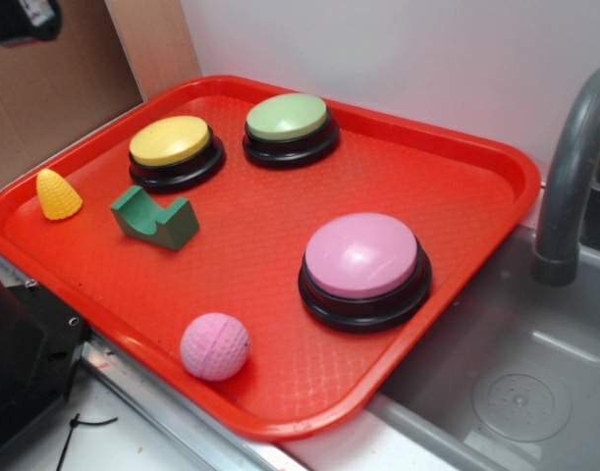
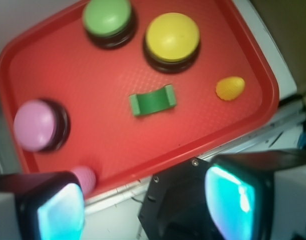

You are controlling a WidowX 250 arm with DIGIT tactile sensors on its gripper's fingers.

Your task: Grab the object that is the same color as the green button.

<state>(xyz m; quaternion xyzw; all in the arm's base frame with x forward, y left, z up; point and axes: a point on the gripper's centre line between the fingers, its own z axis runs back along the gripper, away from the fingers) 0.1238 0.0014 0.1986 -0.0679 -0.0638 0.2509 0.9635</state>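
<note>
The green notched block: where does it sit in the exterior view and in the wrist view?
Exterior: green notched block at left of the red tray, in front of the yellow button.
Wrist: centre of the picture, below the yellow button.
Shared landmark: the yellow button, the block's nearest neighbour in both.

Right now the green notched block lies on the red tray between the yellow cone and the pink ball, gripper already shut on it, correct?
Not quite: the gripper is open and away from the green notched block, as the wrist view shows. The block's place on the red tray is right.
</note>
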